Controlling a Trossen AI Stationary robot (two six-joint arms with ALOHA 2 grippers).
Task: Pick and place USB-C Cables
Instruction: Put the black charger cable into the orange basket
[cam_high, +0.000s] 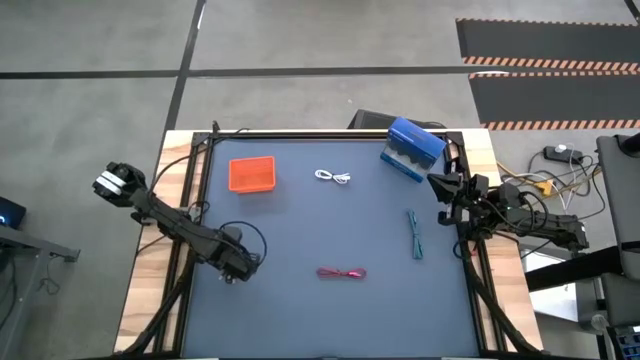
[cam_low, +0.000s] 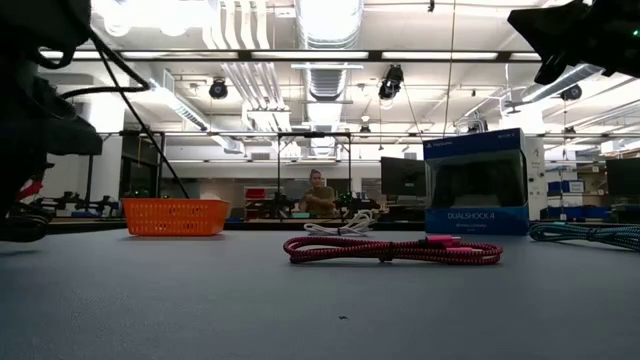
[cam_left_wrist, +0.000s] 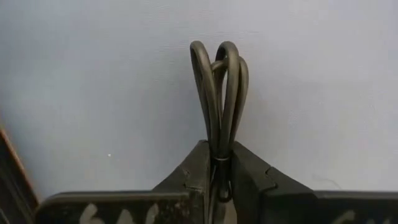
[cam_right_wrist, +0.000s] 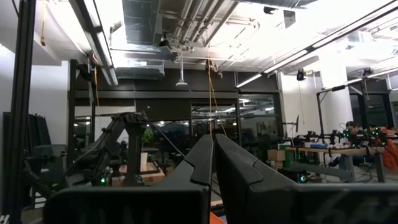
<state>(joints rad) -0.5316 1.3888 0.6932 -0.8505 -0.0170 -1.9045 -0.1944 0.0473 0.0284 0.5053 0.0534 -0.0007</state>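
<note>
- So, the orange tray (cam_high: 252, 174) sits on the far left part of the dark table (cam_high: 300, 230). From above its inside shows only orange mesh, with no cable lying in it.
- In the low view the tray's (cam_low: 175, 216) lattice wall stands upright, well to the left of the cables.
- The blue box (cam_high: 411, 148) stands at the far right corner of the table. Its printed front (cam_low: 476, 181) faces the low camera, shut, so its contents cannot be seen.
- The left gripper (cam_high: 240, 268) is low over the near left part of the table. Its fingers (cam_left_wrist: 189, 176) are clamped on the black cable (cam_left_wrist: 219, 93), whose loops stick out past the fingertips over the bare table top.
- The white cable (cam_high: 333, 177) lies on the table to the right of the tray, apart from it and short of the box.
- The red-pink cable (cam_high: 341, 273) lies near the front edge at the middle — in the low view it (cam_low: 392, 249) stretches flat across the table, nearest the camera.
- The teal cable (cam_high: 414, 234) lies lengthwise near the right edge, close to the right arm.
- The right gripper (cam_high: 446, 187) is held raised at the right edge beside the box, its fingers (cam_right_wrist: 200, 163) pressed together — nothing between them.
</note>
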